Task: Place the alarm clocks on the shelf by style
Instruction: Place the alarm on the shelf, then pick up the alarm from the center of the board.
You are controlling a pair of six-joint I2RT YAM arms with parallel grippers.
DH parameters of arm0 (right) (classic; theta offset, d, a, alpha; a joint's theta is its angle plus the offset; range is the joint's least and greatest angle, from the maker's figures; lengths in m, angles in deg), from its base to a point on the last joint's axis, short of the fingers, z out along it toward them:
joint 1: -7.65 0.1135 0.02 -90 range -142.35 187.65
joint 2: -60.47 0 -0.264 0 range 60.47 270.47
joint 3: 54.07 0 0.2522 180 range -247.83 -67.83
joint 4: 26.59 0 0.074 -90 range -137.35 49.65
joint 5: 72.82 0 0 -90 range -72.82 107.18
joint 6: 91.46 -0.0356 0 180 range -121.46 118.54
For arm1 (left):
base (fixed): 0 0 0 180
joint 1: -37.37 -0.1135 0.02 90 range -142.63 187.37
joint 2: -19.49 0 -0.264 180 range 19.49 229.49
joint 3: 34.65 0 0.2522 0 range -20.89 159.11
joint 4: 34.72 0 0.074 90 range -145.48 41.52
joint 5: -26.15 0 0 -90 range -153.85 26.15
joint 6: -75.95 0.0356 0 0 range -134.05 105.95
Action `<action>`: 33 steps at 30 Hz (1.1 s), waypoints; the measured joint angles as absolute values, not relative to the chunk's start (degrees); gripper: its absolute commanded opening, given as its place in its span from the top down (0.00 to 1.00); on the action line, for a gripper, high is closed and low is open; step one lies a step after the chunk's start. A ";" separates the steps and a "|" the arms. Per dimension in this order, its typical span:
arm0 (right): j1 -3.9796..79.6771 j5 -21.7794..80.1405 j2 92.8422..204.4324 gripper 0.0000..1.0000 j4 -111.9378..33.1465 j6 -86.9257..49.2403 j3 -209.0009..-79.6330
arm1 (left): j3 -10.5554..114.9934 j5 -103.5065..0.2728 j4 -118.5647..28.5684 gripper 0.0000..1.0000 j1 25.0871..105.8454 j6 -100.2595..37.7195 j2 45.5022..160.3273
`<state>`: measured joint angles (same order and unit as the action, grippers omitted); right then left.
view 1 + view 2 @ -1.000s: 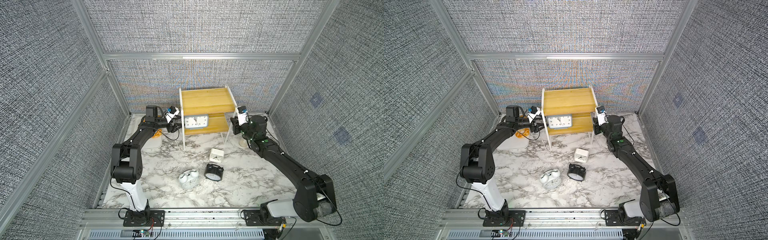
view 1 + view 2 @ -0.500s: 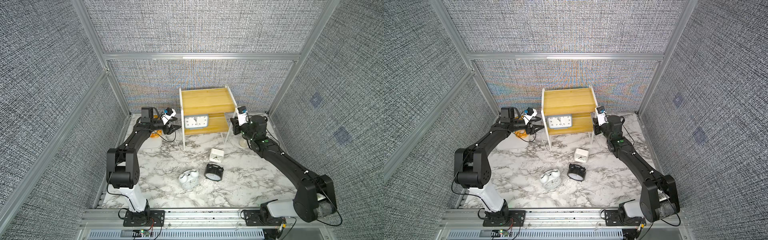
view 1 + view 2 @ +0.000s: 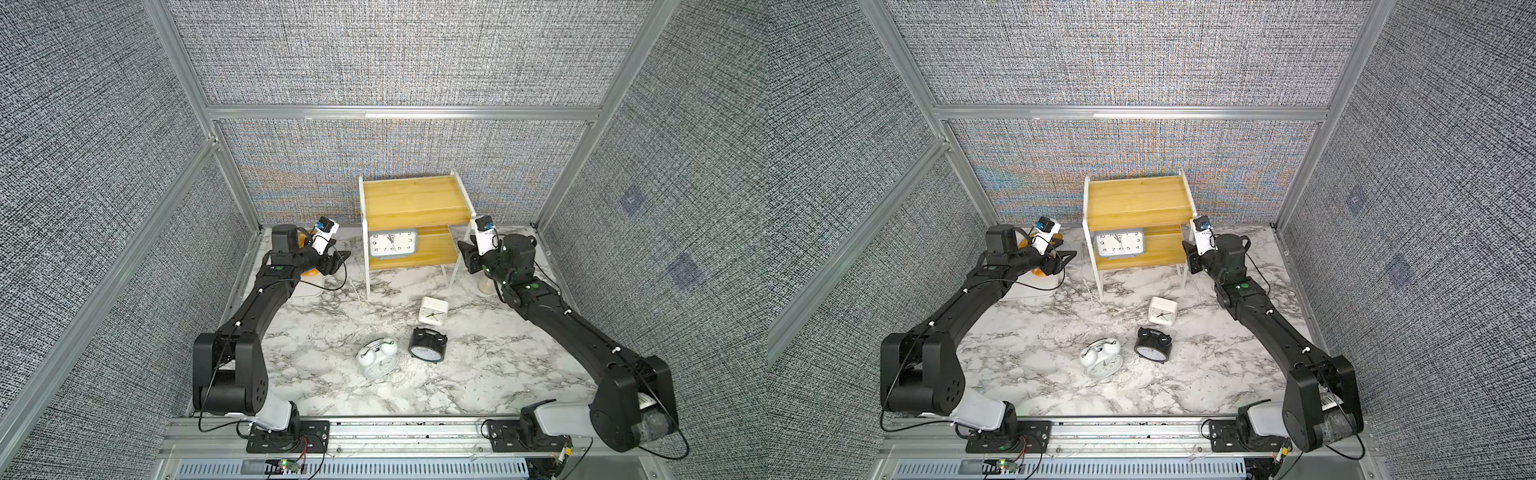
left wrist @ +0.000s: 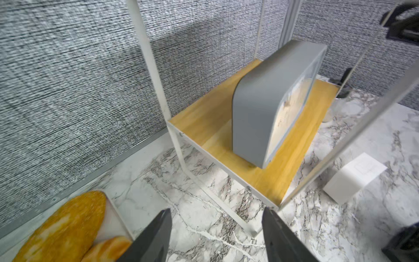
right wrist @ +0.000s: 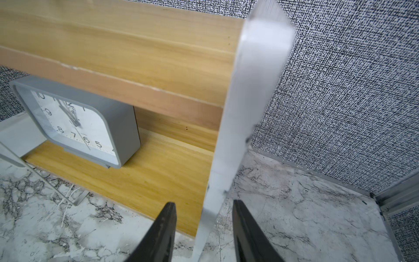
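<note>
Blk arms (image 3: 266, 299), wht bases (image 3: 274, 415), green LEDs (image 3: 534, 286)

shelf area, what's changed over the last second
The left gripper has drawn back from the shelf, open and empty. The right gripper has opened around the shelf's right front post, its jaws now straddling it with gaps. The grey-blue clock stays on the lower board. The white square clock, black twin-bell clock and white twin-bell clock sit unmoved on the table.
</note>
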<state>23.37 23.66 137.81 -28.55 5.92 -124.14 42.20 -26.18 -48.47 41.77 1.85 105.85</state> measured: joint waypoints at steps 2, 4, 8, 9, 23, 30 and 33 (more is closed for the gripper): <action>23.37 23.62 137.31 0.37 -28.69 5.98 -123.66 | 40.37 -28.14 -47.16 0.31 41.77 -1.25 103.45; 23.37 23.49 136.63 0.32 -28.88 6.03 -122.98 | 38.51 -29.67 -46.17 0.28 41.77 -4.09 101.22; 23.35 23.16 134.73 0.26 -29.52 6.03 -121.28 | 35.25 -33.65 -44.93 0.24 41.77 -10.63 96.52; 23.35 23.05 134.16 0.26 -29.69 6.03 -120.82 | 34.62 -34.92 -44.60 0.23 41.77 -11.98 95.54; 23.02 25.50 125.97 0.24 -38.94 5.28 -115.79 | 31.91 -47.68 -55.00 0.14 41.77 -31.00 81.35; 23.04 33.21 123.76 0.23 -44.18 5.31 -114.33 | 33.59 -52.56 -66.70 0.07 41.77 -31.68 73.20; 23.33 36.16 123.91 0.23 -44.55 5.33 -112.53 | 30.86 -53.30 -68.49 0.06 41.73 -31.09 69.96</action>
